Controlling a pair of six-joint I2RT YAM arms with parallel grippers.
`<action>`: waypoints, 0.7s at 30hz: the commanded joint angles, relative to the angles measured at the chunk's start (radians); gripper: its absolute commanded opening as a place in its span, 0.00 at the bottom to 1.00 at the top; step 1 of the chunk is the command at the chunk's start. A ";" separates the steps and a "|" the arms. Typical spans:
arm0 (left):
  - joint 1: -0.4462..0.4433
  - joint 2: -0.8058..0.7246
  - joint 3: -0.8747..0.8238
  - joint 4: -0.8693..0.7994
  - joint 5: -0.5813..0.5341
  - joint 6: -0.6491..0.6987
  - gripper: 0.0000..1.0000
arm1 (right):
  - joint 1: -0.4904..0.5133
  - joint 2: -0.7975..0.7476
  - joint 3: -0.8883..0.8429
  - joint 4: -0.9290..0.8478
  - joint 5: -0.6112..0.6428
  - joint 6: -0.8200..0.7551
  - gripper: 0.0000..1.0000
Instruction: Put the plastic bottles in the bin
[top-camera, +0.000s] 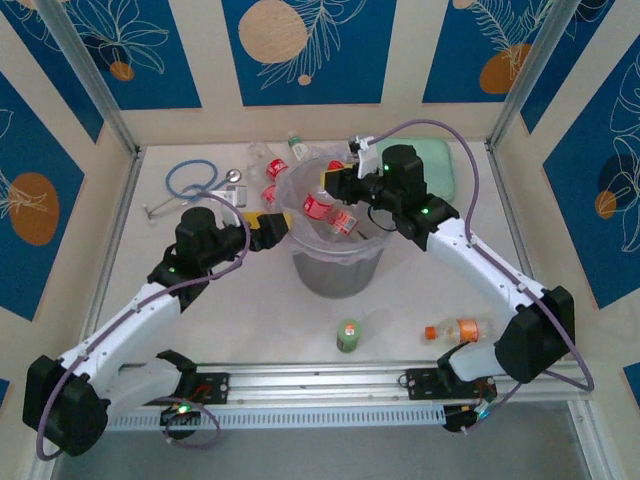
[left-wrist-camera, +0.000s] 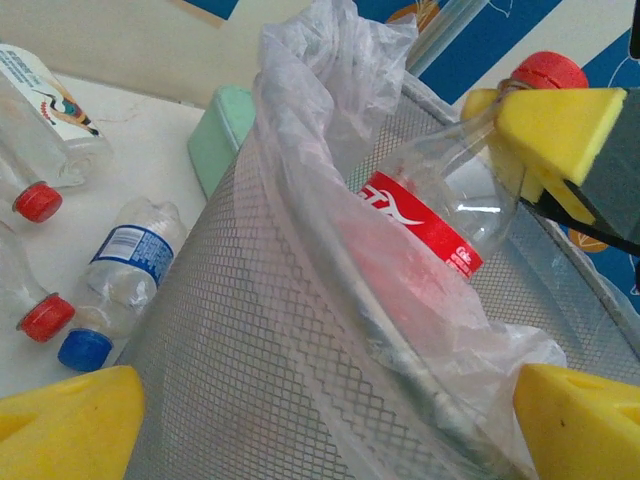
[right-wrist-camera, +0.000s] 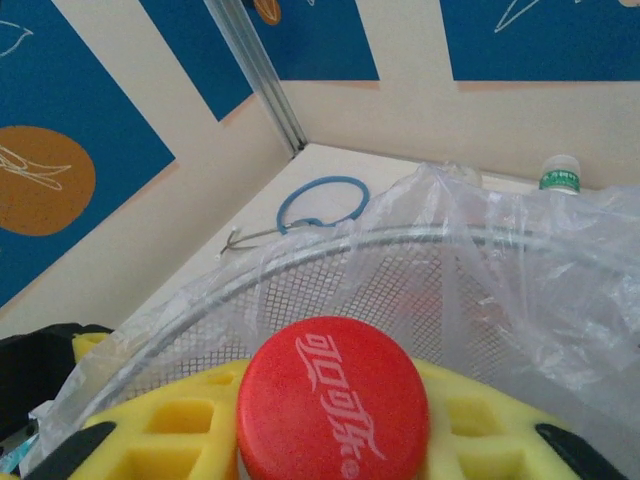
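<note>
Right gripper is clamped on the neck of a red-labelled bottle. On its wrist view the red cap sits squarely between the yellow pads.

What matters for letting go: the bottle hangs below the pads with its long axis slanting down and away from the cap, and its body is already inside the rim of the bin. I judge a plain release would drop it in.

Left gripper is spread wide and empty, just beside the bin's left rim.

The bottle's base is lost behind folds of the clear bag, so I can't tell whether it rests on anything. Nor can I count what lies inside.

On the table, a green-labelled bottle and an orange-labelled bottle lie near the front edge. The loose bottles sit beyond the bin on the left arm's side.
</note>
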 joint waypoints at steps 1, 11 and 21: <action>-0.008 0.019 -0.021 -0.004 -0.008 0.010 0.94 | 0.018 -0.037 0.075 -0.239 -0.027 -0.046 0.48; -0.008 0.071 -0.001 0.019 0.012 0.019 0.93 | -0.030 -0.023 0.390 -0.546 -0.037 -0.152 0.78; -0.009 0.072 -0.001 0.020 0.007 0.013 0.93 | -0.154 0.009 0.455 -0.660 0.044 -0.077 0.46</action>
